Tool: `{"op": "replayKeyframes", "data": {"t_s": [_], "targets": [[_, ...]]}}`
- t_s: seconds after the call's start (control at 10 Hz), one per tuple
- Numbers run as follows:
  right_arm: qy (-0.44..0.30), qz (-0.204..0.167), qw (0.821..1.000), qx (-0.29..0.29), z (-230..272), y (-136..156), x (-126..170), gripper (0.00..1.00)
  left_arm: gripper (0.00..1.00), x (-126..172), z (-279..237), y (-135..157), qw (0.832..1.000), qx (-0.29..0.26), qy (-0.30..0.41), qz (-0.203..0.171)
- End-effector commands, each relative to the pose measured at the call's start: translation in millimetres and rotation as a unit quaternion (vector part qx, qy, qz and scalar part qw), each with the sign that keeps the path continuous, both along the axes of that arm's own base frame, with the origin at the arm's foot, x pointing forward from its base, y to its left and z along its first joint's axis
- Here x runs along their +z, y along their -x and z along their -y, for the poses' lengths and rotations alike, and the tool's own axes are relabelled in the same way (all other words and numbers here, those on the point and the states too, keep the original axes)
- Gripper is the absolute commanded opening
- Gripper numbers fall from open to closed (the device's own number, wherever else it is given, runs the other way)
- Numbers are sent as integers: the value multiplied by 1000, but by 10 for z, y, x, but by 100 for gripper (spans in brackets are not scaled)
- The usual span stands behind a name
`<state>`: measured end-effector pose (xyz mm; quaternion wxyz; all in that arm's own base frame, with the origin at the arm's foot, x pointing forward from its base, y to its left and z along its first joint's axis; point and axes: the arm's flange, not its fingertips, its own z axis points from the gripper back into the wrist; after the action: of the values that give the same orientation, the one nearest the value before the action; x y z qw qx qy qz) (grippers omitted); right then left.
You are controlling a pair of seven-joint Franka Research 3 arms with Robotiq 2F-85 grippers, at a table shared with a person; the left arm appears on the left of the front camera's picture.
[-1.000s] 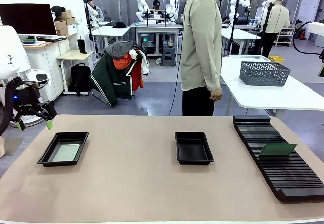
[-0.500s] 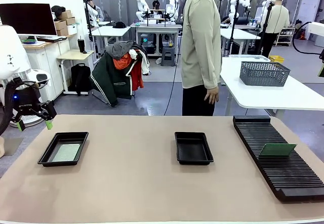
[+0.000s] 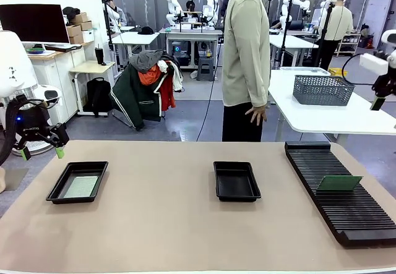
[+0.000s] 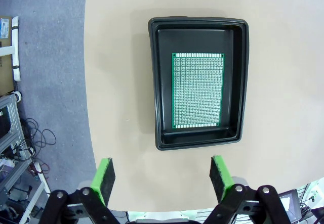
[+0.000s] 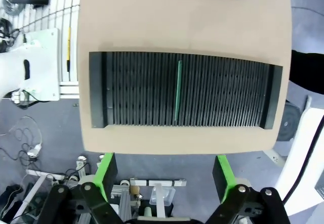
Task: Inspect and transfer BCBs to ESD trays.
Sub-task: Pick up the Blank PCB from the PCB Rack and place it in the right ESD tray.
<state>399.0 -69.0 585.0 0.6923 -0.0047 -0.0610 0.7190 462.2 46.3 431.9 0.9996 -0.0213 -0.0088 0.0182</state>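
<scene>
Two BCBs were on your table. The flat BCB lay on the floor of the left ESD tray, at the table's nine o'clock, its edges just inside the tray walls. The standing BCB sat upright on edge in a slot of the black ribbed rack, which ran along the table's three o'clock side. The centre ESD tray rested near the middle of the table, well apart from both the other tray and the rack.

Your left gripper hung above the table's edge at about ten o'clock from the left ESD tray, jaws spread wide and holding nothing. Your right gripper was high up beyond the three o'clock edge, jaws likewise wide and gripping nothing.

At twelve o'clock a person stood beyond the far edge, one hand hanging low beside a white table with a grey mesh basket.
</scene>
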Motion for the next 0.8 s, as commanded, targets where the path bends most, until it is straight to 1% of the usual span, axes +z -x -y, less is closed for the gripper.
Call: {"op": "replayKeyframes", "data": {"t_s": [0.0, 0.1, 0.3, 0.5, 0.7], "targets": [[-10, 17, 1000, 13, 31, -22, -262, 100, 100, -23, 1, 6, 1000, 1, 0, 4], [-14, 25, 999, 14, 15, -40, -392, 100, 100, -23, 1, 6, 1000, 1, 0, 4], [-15, 37, 999, -1, -23, -85, -675, 100, 100, -23, 1, 6, 1000, 1, 0, 4], [-26, 35, 999, 3, -101, -162, -913, 100, 100, -23, 1, 6, 1000, 1, 0, 4], [-18, 47, 999, 1, -175, -247, -1174, 100, 100, -23, 1, 6, 1000, 1, 0, 4]]}}
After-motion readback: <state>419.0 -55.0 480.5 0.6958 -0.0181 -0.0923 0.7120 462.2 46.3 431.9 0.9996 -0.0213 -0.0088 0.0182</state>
